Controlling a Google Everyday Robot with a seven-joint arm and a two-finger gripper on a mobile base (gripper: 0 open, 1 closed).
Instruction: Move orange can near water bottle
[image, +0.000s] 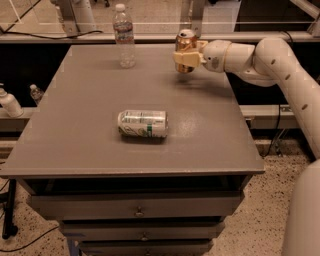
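At the far right of the bench (75, 130), the gripper (184, 56) has its fingers clenched around the upright orange can (186, 41). The water bottle (124, 37) stands apart to its left, near the far edge. A white-and-green can (142, 124) lies on its side mid-bench.

A gray table (90, 145) fills the frame. On it, a water bottle (124, 37) stands upper left and a white-and-green can (143, 124) lies sideways at centre. The gripper (185, 56) clasps the orange can (186, 41) at upper right.

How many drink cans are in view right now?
2. The copper-orange metallic can is in the gripper at the far right of the grey table; the white-and-green can lies on its side mid-table.
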